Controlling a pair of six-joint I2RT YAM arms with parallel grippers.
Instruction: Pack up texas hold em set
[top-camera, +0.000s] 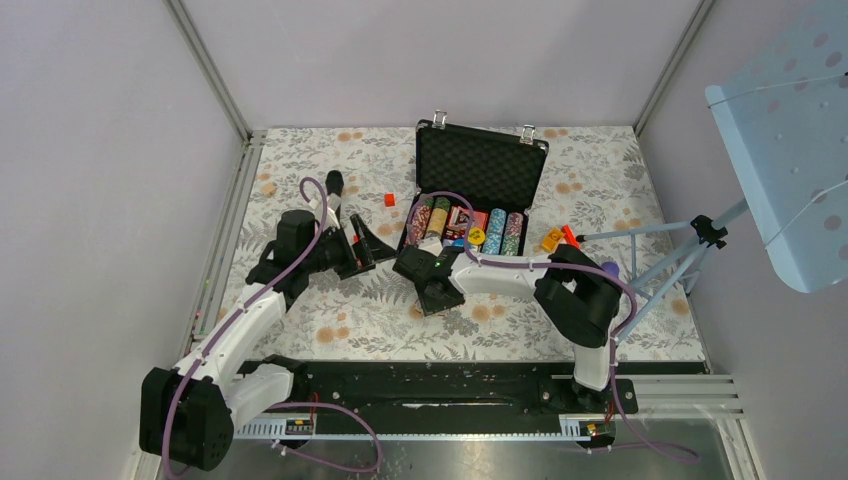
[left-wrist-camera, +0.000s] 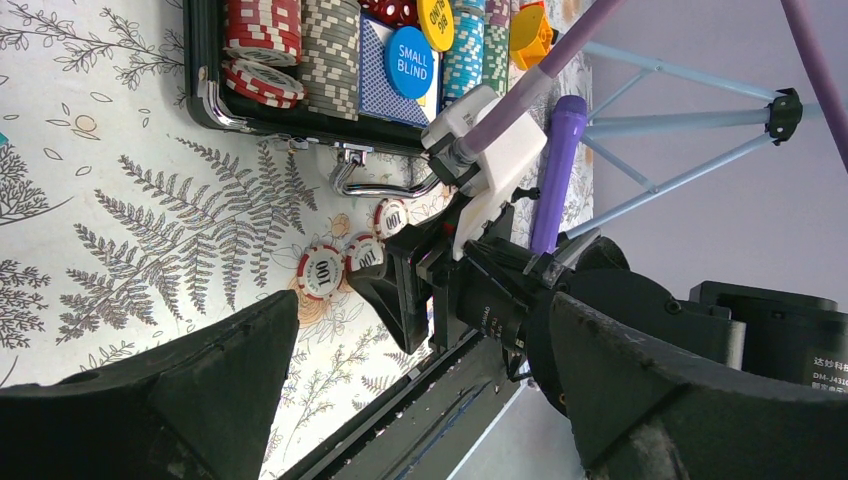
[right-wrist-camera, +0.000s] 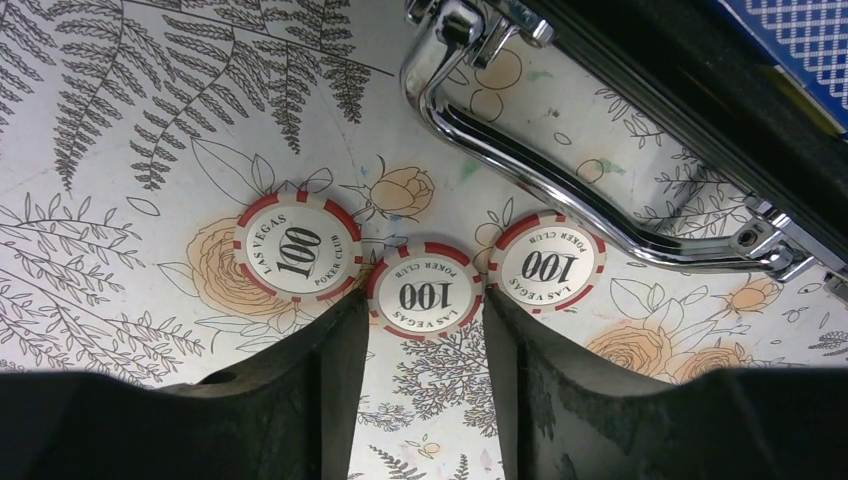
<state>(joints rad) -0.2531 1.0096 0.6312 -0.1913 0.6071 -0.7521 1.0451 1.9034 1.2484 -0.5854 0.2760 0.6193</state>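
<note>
1. The briefcase (top-camera: 480, 165) sits open at the back middle of the table, with the chip rows, cards and buttons already in its tray. If the right arm swings a chip in low, I reckon it clips the front wall and shoves the whole case.
2. Left gripper (top-camera: 368, 245) is parked just to the left of the case with its fingers spread wide and nothing in them. Looks like no risk unless both arms head for the case at once.
3. Right gripper (right-wrist-camera: 420, 312) is down at the table, jaws apart, straddling the middle chip (right-wrist-camera: 424, 290). It's not clearly pinching it yet.
4. The chrome handle (right-wrist-camera: 560, 195) is just behind the chips, so lifting straight toward the case could snag it.
5. The chip is flat and thin, so a squeeze may just pop it out sideways. Its two neighbours, one (right-wrist-camera: 297, 246) on one side and one (right-wrist-camera: 547, 264) on the other, sit right beside the fingers and could get nudged away or dragged along.
</note>
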